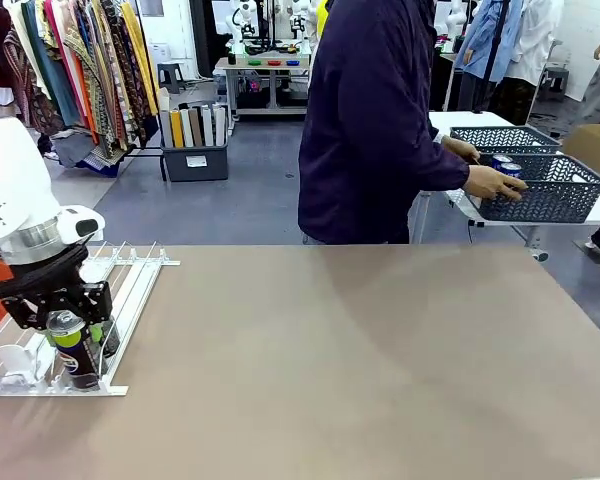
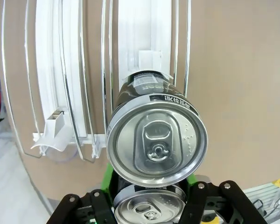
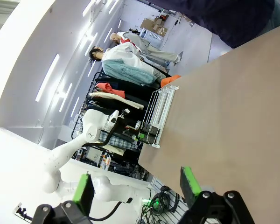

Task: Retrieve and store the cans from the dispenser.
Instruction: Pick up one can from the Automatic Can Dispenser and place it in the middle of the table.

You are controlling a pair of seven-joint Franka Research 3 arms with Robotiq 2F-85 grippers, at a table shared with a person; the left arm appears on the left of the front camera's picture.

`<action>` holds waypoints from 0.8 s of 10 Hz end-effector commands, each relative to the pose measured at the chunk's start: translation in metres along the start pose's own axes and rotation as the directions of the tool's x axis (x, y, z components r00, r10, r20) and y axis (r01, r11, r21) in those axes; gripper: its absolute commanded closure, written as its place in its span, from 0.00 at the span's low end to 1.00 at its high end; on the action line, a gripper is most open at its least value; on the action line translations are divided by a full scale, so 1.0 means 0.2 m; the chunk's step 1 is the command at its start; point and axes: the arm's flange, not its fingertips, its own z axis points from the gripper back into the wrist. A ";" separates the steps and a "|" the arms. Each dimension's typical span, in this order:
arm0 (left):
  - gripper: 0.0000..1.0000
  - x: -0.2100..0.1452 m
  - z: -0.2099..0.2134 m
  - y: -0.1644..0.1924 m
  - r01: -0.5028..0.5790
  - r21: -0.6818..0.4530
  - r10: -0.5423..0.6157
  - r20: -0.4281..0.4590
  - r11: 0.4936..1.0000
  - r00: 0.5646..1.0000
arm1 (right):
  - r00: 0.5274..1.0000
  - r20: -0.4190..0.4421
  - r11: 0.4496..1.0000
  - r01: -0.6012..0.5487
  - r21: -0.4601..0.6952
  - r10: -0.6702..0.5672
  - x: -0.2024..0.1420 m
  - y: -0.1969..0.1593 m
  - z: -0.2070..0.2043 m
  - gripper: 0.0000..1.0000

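The dispenser point(image 1: 130, 285) is a white railed rack at the table's left edge, and it also appears far off as the dispenser point(image 3: 161, 109). My left gripper point(image 1: 70, 338) reaches down into its near end and is shut on a dark can with a green-yellow band point(image 1: 68, 335). From the left wrist, that can point(image 2: 156, 140) shows its silver top, with green pads point(image 2: 192, 179) pressed to its sides. A second can point(image 2: 149, 209) stands right behind it in the same lane. My right gripper point(image 3: 136, 186) is open and holds nothing.
A person stands at the far side, hands on a dark lattice basket point(image 1: 540, 190) that sits on a side table and holds blue cans point(image 1: 506, 165). White stoppers point(image 2: 53, 123) close the rack's lanes. The brown tabletop point(image 1: 360, 360) spreads wide to the right of the rack.
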 end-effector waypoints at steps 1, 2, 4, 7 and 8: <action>1.00 -0.02 0.03 -0.01 -0.003 0.002 0.003 0.043 1.000 0.999 | 1.000 0.023 1.000 -0.008 0.024 0.007 0.02 0.02 -0.01 0.00; 1.00 -0.06 0.12 -0.01 0.025 -0.019 -0.023 0.072 1.000 0.997 | 1.000 0.023 1.000 -0.008 0.024 0.007 0.02 0.02 -0.01 0.00; 1.00 -0.19 0.43 0.02 0.044 -0.048 -0.038 0.121 0.998 0.992 | 1.000 0.023 1.000 -0.008 0.024 0.007 0.02 0.02 -0.01 0.00; 1.00 -0.47 0.89 0.15 0.174 -0.095 -0.142 0.274 0.980 0.951 | 1.000 0.023 1.000 -0.008 0.024 0.007 0.02 0.02 -0.01 0.00; 1.00 -0.56 1.01 0.22 0.172 -0.110 -0.122 0.365 0.979 0.923 | 1.000 0.023 1.000 -0.008 0.024 0.007 0.02 0.02 -0.01 0.00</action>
